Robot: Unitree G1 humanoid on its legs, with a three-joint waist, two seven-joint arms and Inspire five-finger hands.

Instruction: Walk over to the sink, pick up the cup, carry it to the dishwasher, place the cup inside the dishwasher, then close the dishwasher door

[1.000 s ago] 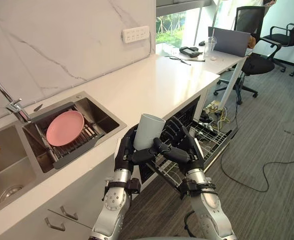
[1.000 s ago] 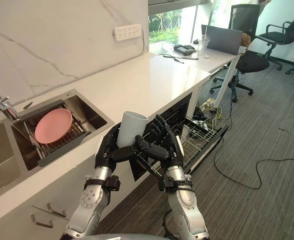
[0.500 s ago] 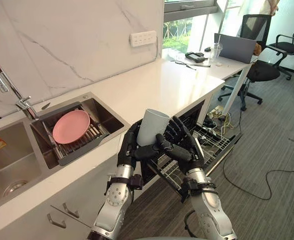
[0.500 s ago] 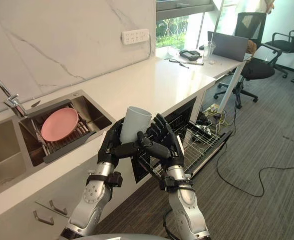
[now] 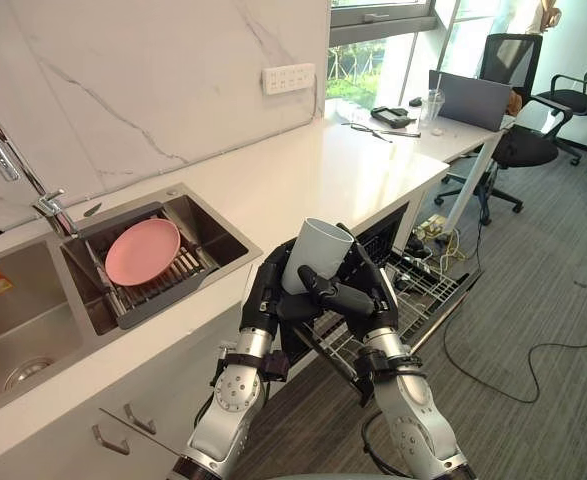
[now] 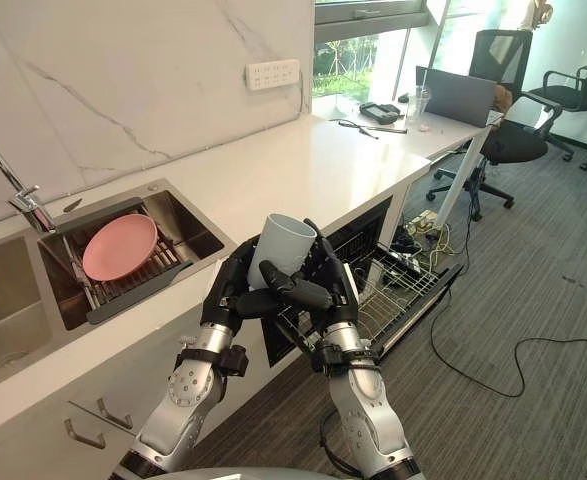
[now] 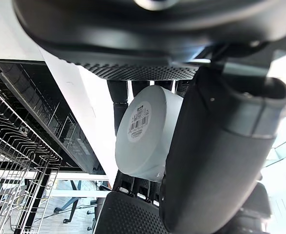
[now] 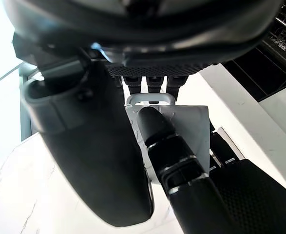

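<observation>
The left robot hand (image 5: 264,300) and the right robot hand (image 5: 374,300) clasp the cup (image 5: 318,252) between them, the fingers of each curled round its sides and both thumbs lying across its front. The cup is pale, tilted, its open mouth up and turned slightly to the right. In the left wrist view its round base (image 7: 142,126) carries a small label, with dark fingers pressed against the wall of the cup on both sides.

The cup hangs in the air just off the front edge of the tabletop (image 5: 323,170), above the near end of the open dishwasher (image 5: 379,230). The dishwasher's wire rack (image 5: 428,285) is pulled out over the lowered door, low and to the right of the hands.

On the robot's left the sink (image 5: 235,243) is set into the tabletop. A pink plate (image 5: 142,251) leans in a dark draining rack (image 5: 173,290) inside it, and a metal tap (image 5: 13,165) stands behind, at the wall. A white socket strip (image 5: 288,78) is fixed to the marble wall above the tabletop's back edge.

At the tabletop's far end stands a desk with a laptop (image 5: 470,98) and a clear drinking cup (image 5: 433,103) on it. Black office chairs (image 5: 518,60) stand beyond on the grey carpet.
</observation>
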